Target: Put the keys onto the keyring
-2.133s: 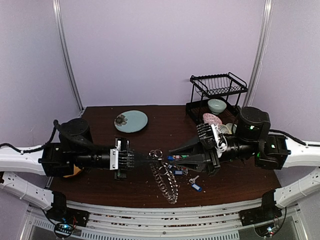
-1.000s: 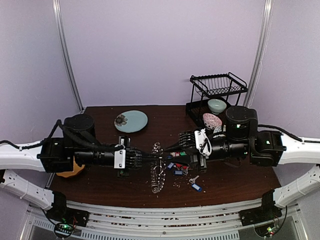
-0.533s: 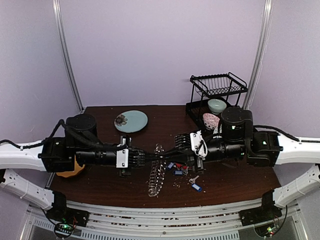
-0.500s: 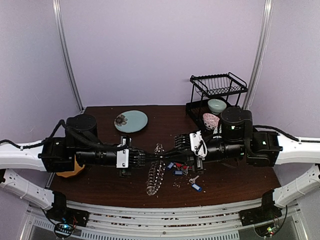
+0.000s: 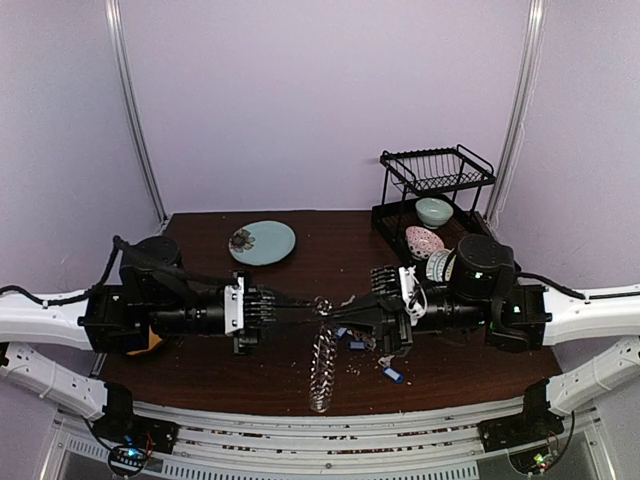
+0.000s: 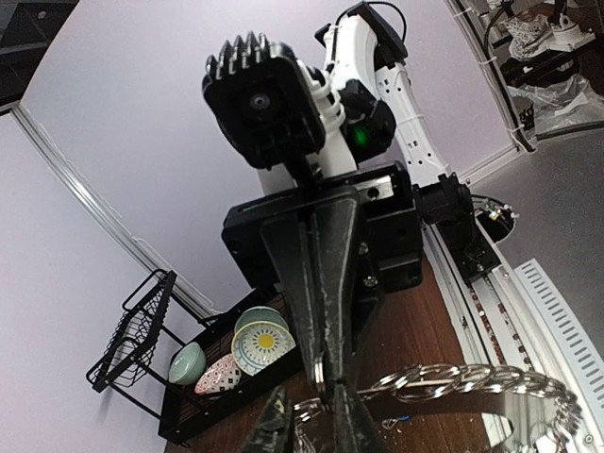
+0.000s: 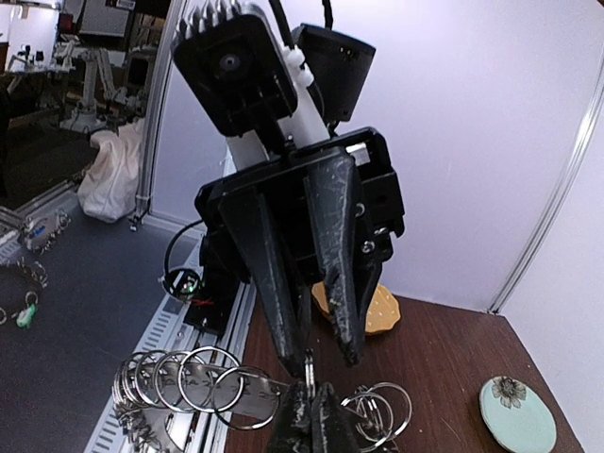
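The keyring is a long bunch of silvery rings hanging below the spot where both grippers meet, above the middle of the table. My right gripper is shut on one small ring of it. My left gripper faces it tip to tip with its fingers a little apart, the pinched ring right beside one tip. More of its rings trail off sideways. Keys with blue and red tags lie on the table under the right gripper, one blue-tagged key nearer the front.
A teal plate lies at the back left. A black dish rack with patterned bowls stands at the back right. An orange pad shows under the left arm. The table's front edge runs just below the hanging rings.
The right gripper has shut on a ring of the keyring. The left gripper's fingers have come slightly apart. The hanging bunch has swung to hang straight down.
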